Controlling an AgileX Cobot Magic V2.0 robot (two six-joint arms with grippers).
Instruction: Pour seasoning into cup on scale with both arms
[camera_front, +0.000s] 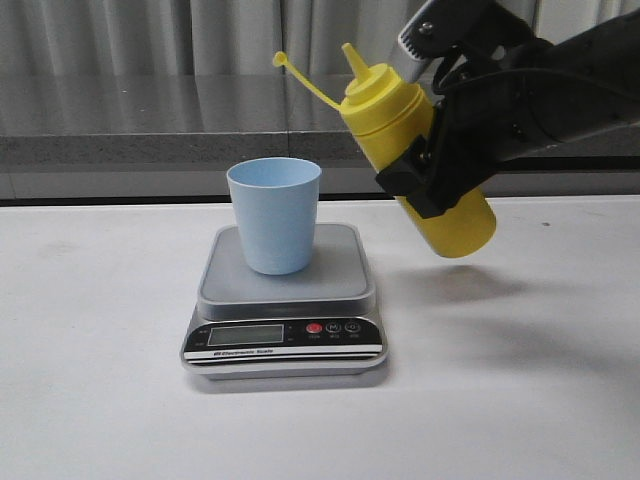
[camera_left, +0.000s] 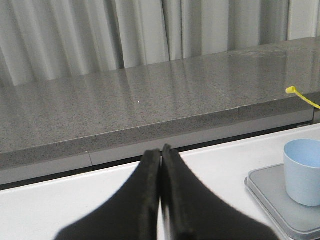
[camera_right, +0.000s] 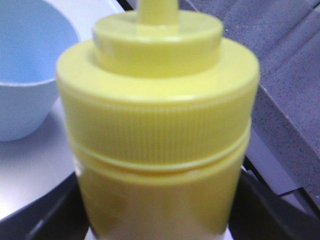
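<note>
The pale blue cup (camera_front: 274, 215) stands upright on the platform of the silver-grey scale (camera_front: 340, 278). The yellow seasoning bottle (camera_front: 410, 150) hangs in the air to the right of the cup, above the table. It leans left, nozzle up and toward the cup, with its cap strap (camera_front: 300, 78) sticking out to the left. My right gripper (camera_front: 425, 168) is shut on the bottle's body. In the right wrist view the bottle (camera_right: 157, 125) fills the frame between the black fingers (camera_right: 55, 220), with the cup (camera_right: 25, 75) beyond. My left gripper (camera_left: 161, 155) is shut on nothing, left of the scale (camera_left: 270, 200) and cup (camera_left: 303, 170).
The scale sits mid-table on a white tabletop (camera_front: 110, 400). A grey stone ledge (camera_front: 150, 120) runs along the back edge, with pale curtains (camera_left: 100, 35) behind it. My right arm (camera_front: 560, 90) reaches in from the upper right.
</note>
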